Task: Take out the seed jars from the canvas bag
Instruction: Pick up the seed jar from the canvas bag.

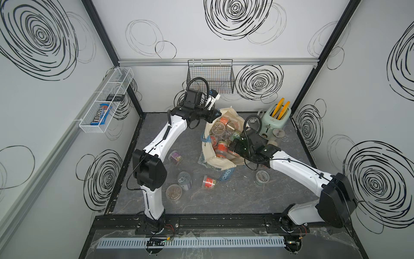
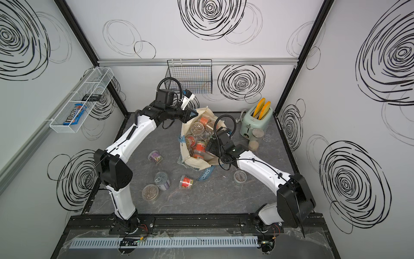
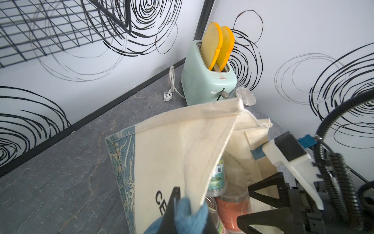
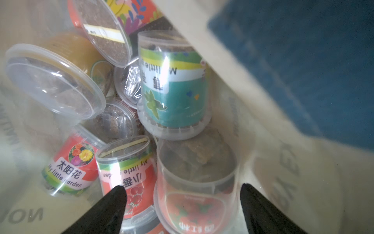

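Far left wall: white mesh rack [image 1: 105,101] with an M&M's pack [image 1: 100,116], not task

Next the left hand [image 3: 189,214], pressed together on the canvas bag [image 3: 172,141]. It pinches the blue handle [image 3: 199,212] plus the cream rim and holds that side of the mouth up. In a top view it sits at the bag's far rim [image 1: 215,114]

On the grey surface [image 1: 224,201], outside the bag: purple-label seed jar [image 1: 175,157], lid-up seed jar [image 1: 173,191], red-label seed jar on its side [image 1: 208,182], and one more just beside the right arm [image 1: 262,177]. The pull-tab tin can [image 1: 184,180] among them is no jar

Bag lies mid-surface, mouth open toward the top camera, with most seed jars [image 1: 221,149] piled inside, so the task looks early

The right hand [image 4: 182,189] is spread wide, down in the bag mouth, holding nothing. Key relation: a tomato-red jar [image 4: 196,182] lies straight ahead of it, between the two fingers. Its long axis runs roughly along the reach line, so the fingers look set to close on its round sides. One fingertip [image 4: 119,192] overlaps the neighbouring red jar [image 4: 129,178] and could snag it. Right arm is clearly the nearer, left is busy with the rim

Far right: mint toaster [image 1: 276,118] and metal-top canister [image 1: 279,134], leave both
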`<control>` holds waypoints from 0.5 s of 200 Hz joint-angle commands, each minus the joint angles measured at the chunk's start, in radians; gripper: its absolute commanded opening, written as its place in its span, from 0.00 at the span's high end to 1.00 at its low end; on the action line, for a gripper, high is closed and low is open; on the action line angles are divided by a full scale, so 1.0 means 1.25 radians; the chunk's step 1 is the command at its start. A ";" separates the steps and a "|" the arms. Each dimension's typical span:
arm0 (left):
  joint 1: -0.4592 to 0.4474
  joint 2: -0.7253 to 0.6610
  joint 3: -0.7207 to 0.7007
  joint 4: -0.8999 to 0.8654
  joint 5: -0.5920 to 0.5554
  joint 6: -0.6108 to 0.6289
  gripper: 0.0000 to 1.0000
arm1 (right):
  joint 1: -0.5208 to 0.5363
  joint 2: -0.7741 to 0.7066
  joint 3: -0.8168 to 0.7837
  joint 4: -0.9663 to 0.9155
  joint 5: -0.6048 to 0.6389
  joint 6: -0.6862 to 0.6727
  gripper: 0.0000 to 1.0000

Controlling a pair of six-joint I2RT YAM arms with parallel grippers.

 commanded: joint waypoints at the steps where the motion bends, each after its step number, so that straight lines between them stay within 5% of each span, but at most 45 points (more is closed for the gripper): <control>1: -0.004 -0.066 0.008 0.136 0.061 -0.023 1.00 | 0.001 0.040 0.023 -0.023 0.007 0.035 0.08; 64: -0.009 -0.070 0.008 0.146 0.063 -0.030 1.00 | -0.010 0.080 -0.001 -0.011 -0.020 0.037 0.11; 100: -0.009 -0.071 0.005 0.144 0.063 -0.027 1.00 | -0.033 0.107 0.024 -0.015 -0.067 0.005 0.24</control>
